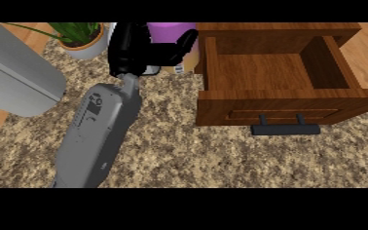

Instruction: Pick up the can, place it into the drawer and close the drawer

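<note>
A purple can (171, 30) stands at the back of the speckled counter (215, 156), just left of the wooden drawer unit. My left hand (137, 48) is at the can, with fingers on its left side and the thumb (185, 43) curled across its front, hiding most of it. The drawer (259, 73) is pulled open toward me and its wooden inside holds nothing. Its front panel carries a black bar handle (285, 128). My right hand does not show.
A potted green plant (81, 39) in a pale pot stands at the back left, close to my left hand. A large grey object fills the left edge. The wooden cabinet body (280, 29) frames the drawer at the back right.
</note>
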